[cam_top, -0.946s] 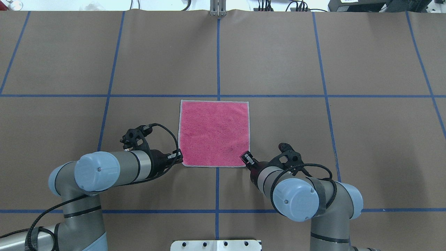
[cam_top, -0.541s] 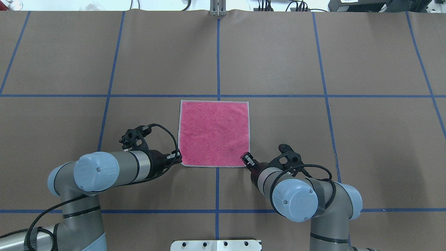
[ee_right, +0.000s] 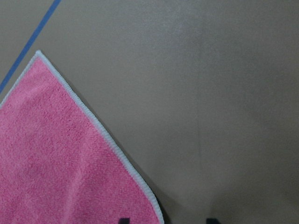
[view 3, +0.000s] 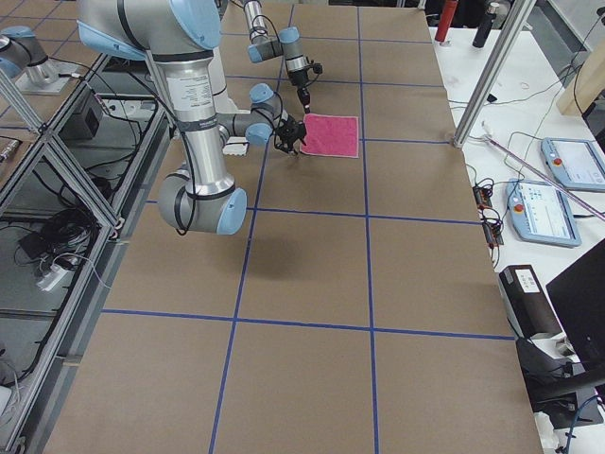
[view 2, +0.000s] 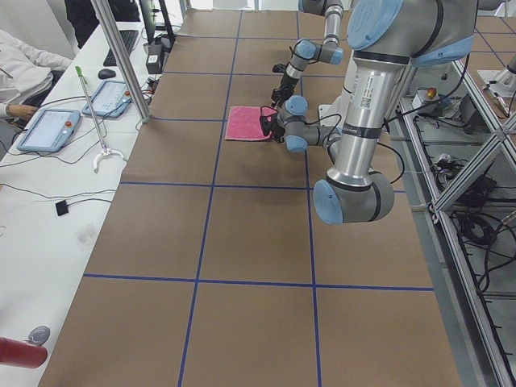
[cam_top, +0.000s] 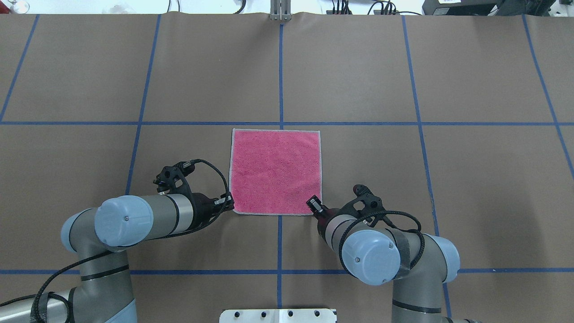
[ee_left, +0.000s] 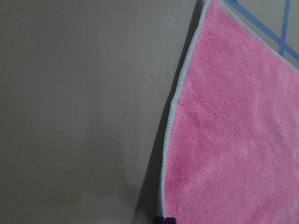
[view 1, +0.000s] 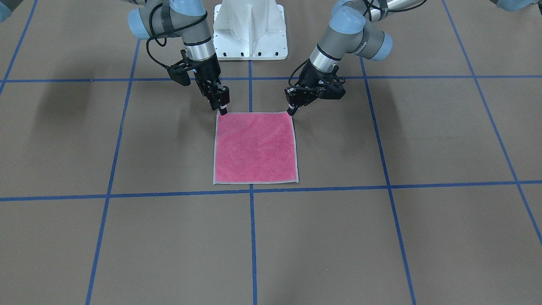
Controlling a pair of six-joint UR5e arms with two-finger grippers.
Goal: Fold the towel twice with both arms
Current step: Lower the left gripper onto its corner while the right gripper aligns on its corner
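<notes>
Two arms reach from the near desk (cam_top: pixel 202 251) edge, a left arm (cam_top: pixel 134 220) and a right arm (cam_top: pixel 381 255); the left gripper (cam_top: pixel 230 203) is pinched together on the near left corner of the single towel (cam_top: pixel 276 172); the right gripper (cam_top: pixel 313 202) stands apart astride the near right corner; the towel lies flat, pink side up, its far edge just short of a blue tape line (cam_top: pixel 358 123), with desk open all round.

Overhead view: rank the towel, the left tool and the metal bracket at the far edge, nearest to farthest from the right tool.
1. The towel: its near corner sits at the right tool.
2. The left tool: at the towel's other near corner.
3. The metal bracket: far edge, centre.
</notes>
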